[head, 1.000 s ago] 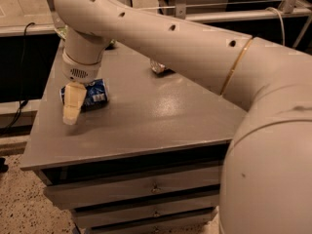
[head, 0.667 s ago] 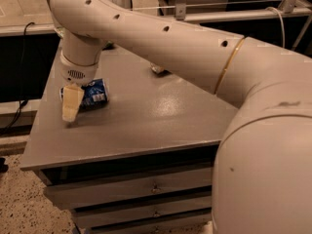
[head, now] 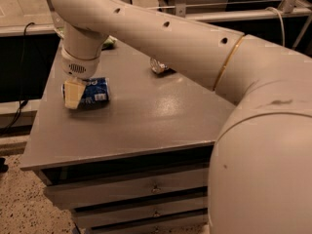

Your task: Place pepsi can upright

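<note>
The pepsi can is dark blue with white lettering. It lies on its side near the left edge of the grey table. My gripper hangs from the wrist straight above and sits right at the can's left end, covering part of it. I cannot tell whether it touches the can. My large cream arm crosses the view from the right.
A small dented can-like object lies further back on the table, partly behind my arm. Something green sits at the table's back left. The table has drawers below. A cable hangs at the left.
My gripper has moved a little toward the back of the table and now overlaps the can's left end. The can has shifted and turned slightly.
</note>
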Robot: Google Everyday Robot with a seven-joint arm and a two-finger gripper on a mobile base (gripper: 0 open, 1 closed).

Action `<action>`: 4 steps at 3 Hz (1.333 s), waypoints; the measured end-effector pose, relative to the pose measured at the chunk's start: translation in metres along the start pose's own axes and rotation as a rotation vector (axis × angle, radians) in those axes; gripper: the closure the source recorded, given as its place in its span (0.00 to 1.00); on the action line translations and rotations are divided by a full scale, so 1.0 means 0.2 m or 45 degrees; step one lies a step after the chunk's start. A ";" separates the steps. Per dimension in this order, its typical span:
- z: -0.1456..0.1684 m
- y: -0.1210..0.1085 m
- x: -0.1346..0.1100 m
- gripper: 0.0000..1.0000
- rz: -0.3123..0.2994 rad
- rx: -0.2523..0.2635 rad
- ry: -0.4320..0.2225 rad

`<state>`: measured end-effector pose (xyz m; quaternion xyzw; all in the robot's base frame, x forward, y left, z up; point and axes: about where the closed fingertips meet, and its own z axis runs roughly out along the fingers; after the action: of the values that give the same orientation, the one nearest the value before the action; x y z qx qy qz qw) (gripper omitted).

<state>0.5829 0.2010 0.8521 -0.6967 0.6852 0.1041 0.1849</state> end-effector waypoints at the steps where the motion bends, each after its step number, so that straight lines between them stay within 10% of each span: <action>1: -0.13 -0.08 0.05 0.91 0.063 0.018 -0.104; 4: -0.75 -0.19 0.32 1.00 0.226 -0.004 -0.756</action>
<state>0.6064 0.0821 0.9677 -0.5735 0.6595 0.3198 0.3660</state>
